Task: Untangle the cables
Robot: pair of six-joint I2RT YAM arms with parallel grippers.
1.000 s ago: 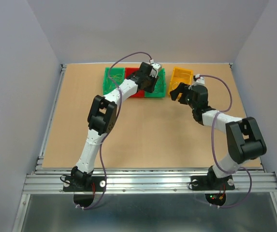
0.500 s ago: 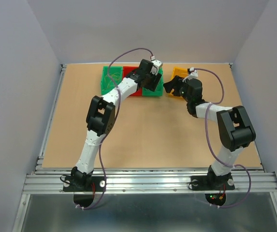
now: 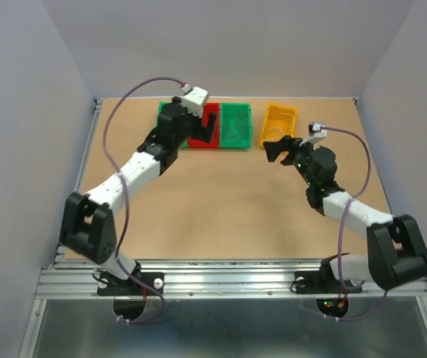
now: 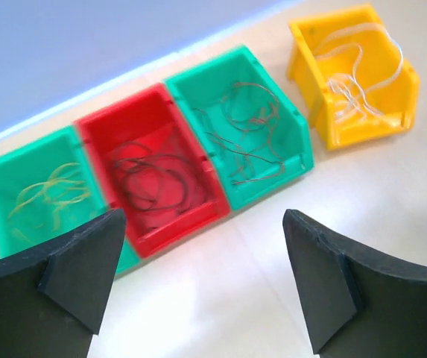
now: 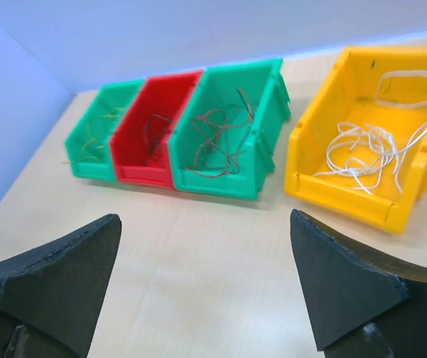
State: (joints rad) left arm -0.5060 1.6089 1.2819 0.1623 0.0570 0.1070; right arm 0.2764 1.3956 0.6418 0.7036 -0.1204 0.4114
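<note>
Left gripper (image 4: 203,218), right gripper (image 5: 204,216) both wide, empty; cables (image 5: 362,160) lie colour-sorted in four bins (image 5: 332,195)

1. From above, the left arm (image 3: 142,160) hides most of the left green bin (image 3: 162,110) and some of the red bin (image 3: 213,113).
2. The cables (image 3: 235,125) there are too thin to tell apart.
3. The right wrist view's edge crops the yellow bin (image 5: 362,142).

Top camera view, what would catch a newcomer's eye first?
A left green bin, red bin and right green bin touch in a row at the table's far edge; a yellow bin sits apart, holding white wires. The left gripper and right gripper hang open, empty.
</note>
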